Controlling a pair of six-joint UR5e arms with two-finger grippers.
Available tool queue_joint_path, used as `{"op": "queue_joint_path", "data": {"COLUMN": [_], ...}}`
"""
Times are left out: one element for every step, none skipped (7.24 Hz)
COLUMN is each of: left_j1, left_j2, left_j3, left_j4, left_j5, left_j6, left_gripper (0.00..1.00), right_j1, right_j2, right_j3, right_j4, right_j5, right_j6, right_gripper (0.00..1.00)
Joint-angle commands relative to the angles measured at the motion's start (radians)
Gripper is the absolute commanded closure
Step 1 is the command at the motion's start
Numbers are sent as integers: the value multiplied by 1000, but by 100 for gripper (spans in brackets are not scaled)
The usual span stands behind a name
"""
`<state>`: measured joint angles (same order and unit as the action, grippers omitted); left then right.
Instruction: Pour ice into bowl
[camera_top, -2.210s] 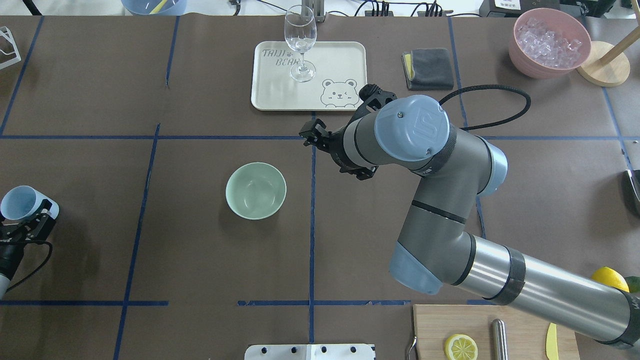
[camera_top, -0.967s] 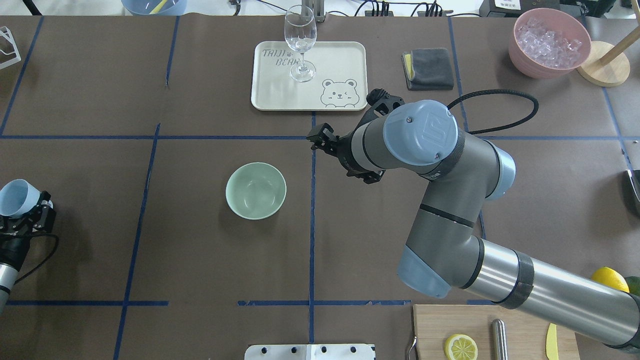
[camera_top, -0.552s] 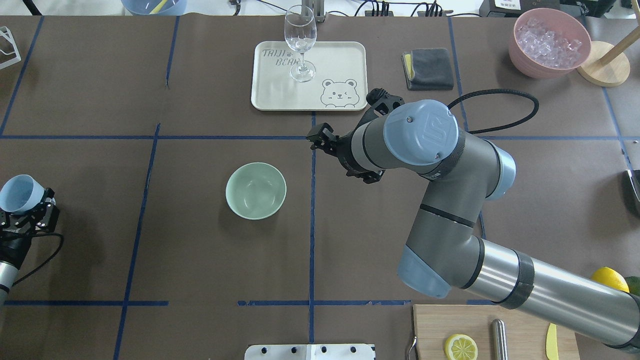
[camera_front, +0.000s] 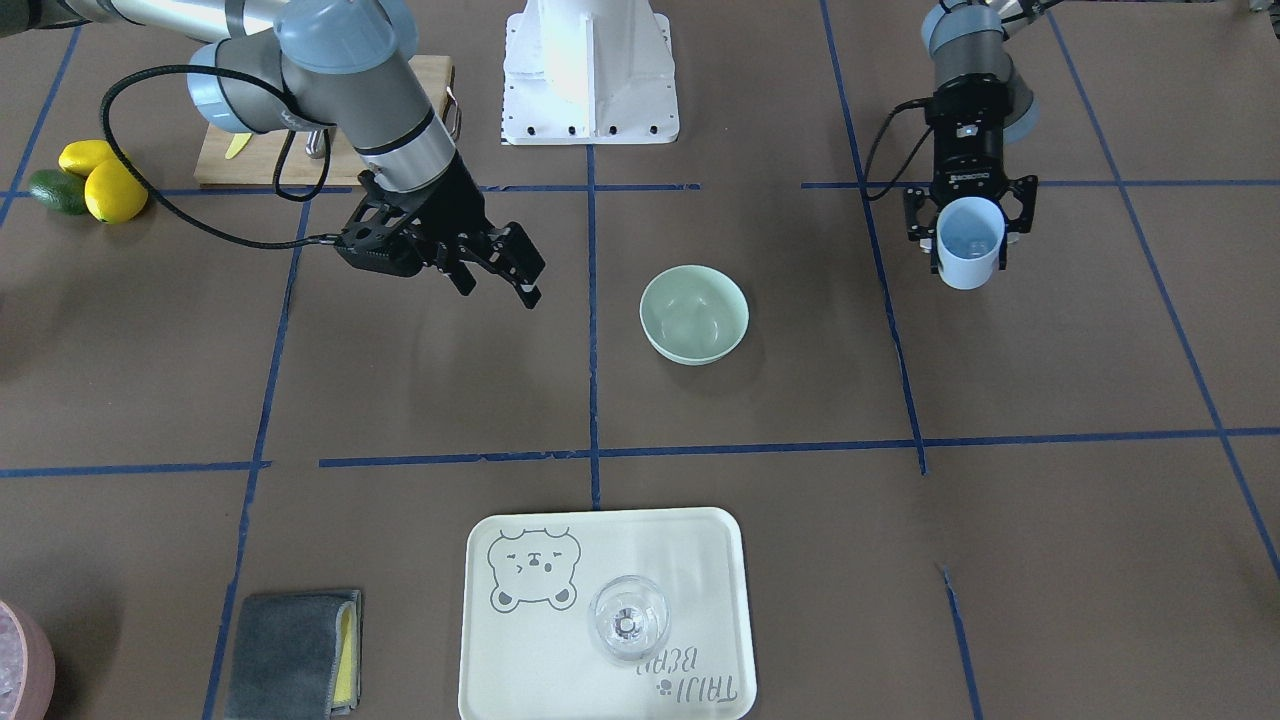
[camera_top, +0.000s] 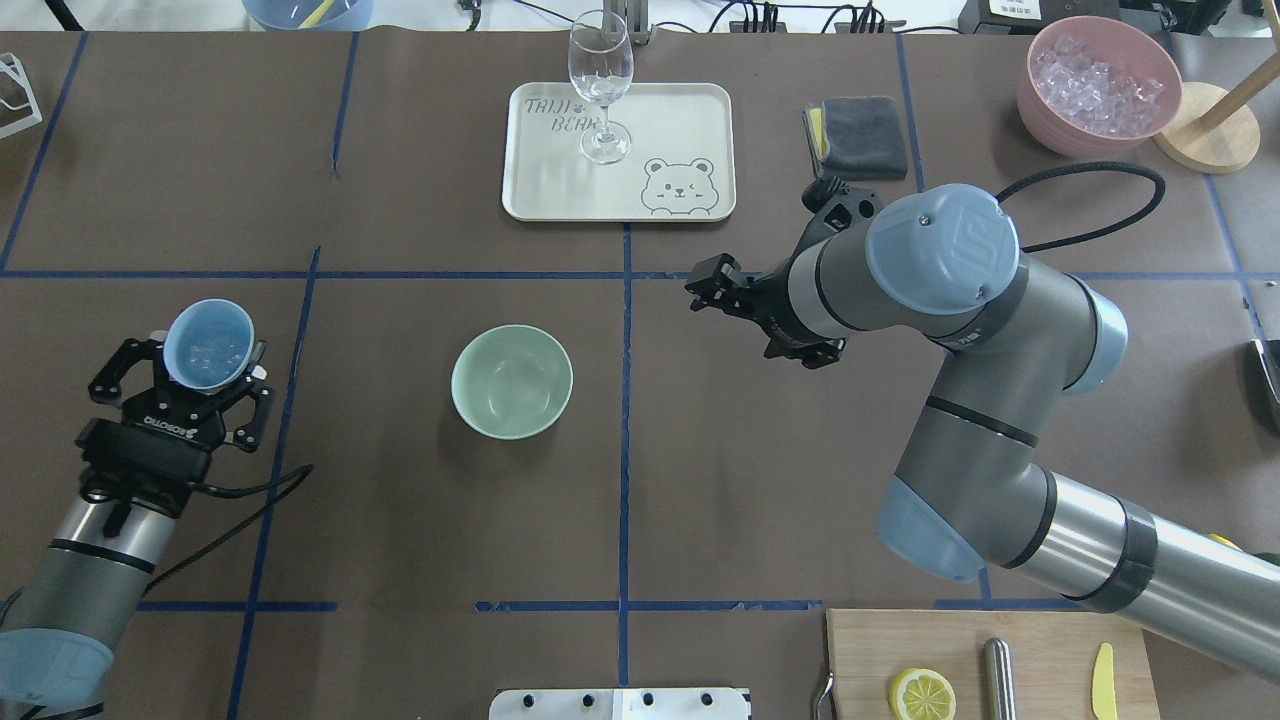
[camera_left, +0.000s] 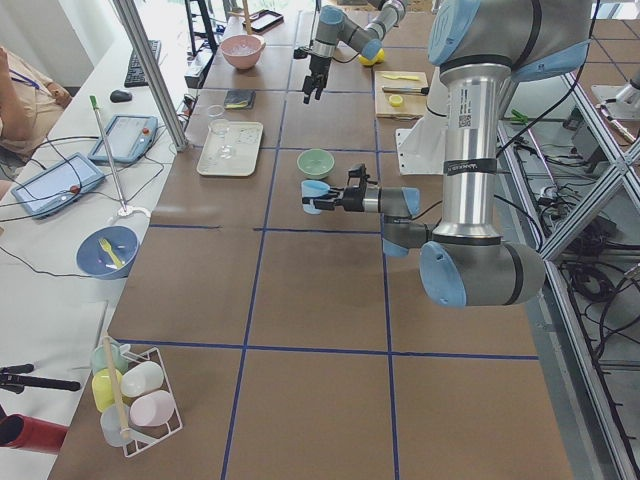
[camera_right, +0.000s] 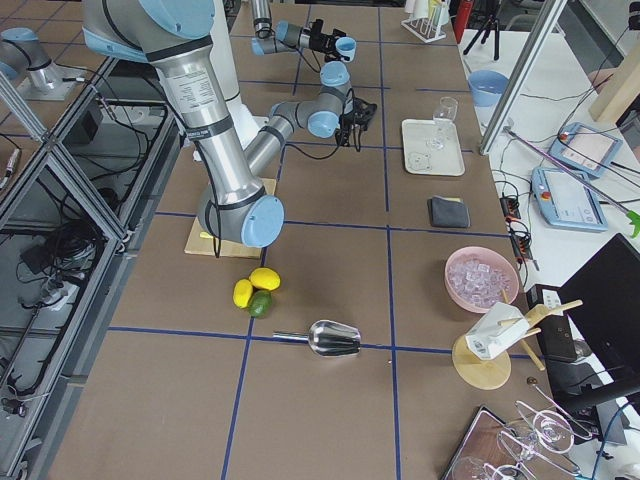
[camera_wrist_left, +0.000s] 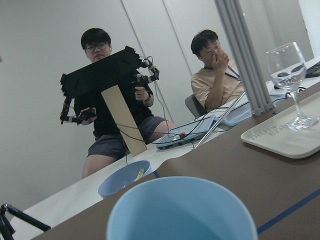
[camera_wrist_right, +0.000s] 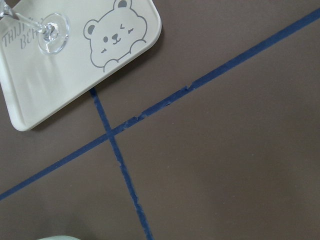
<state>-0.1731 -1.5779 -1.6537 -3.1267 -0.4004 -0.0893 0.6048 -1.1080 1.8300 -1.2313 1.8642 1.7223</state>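
The pale mint-green bowl (camera_top: 512, 381) stands left of the table's middle and shows nothing inside; it also shows in the front-facing view (camera_front: 694, 312). My left gripper (camera_top: 205, 368) is shut on a light blue cup (camera_top: 208, 343), held upright above the table to the bowl's left. Faint clear ice cubes (camera_top: 212, 350) show inside the cup. The cup's rim fills the bottom of the left wrist view (camera_wrist_left: 182, 210). My right gripper (camera_front: 498, 288) is open and empty, hovering on the bowl's other side, well apart from it (camera_top: 712, 290).
A cream tray (camera_top: 680, 110) with a wine glass (camera_top: 600, 85) lies at the back centre. A grey cloth (camera_top: 857, 137) and a pink container of ice (camera_top: 1098, 85) are at the back right. A cutting board (camera_top: 985, 665) lies front right. Lemons (camera_front: 100, 185) lie beside it.
My left arm has come in from the table's left edge toward the bowl, carrying the cup. My right arm has drawn back to the right, away from the bowl.
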Motion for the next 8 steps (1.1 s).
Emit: {"op": "queue_joint_path", "data": {"left_j1": [33,35,35,38,41,40,32,24], "left_j2": [-77,-129,-154,-222,-241,-263,-266,-269], "left_j3": [6,11,9,6,15,-13,-18,-21], "left_j4": [121,163,251,393,477,579,594,600], "left_j5": [-52,-105,-109,-101,-97,-97,-98,-98], "left_j6": [141,141,179,268,296,412,539,644], "left_gripper": [100,100,100,100,100,100,100,100], "right_j1": [10,10,10,10,10,10,10,10], "right_j2": [-27,-30,-32,-36,-39,-39,-38,-39], "right_j3": [-3,-8,-9,-9,-8,-8,-8,-8], "right_j4": [-2,-2,-2,-1,-1,-1,-1,-1], "right_j5": [15,15,19,24,26,23,23,23], "right_j6": [-18,-18,-18,-18,-18,-18,-20,-20], "right_gripper": [0,0,0,0,0,0,0,0]}}
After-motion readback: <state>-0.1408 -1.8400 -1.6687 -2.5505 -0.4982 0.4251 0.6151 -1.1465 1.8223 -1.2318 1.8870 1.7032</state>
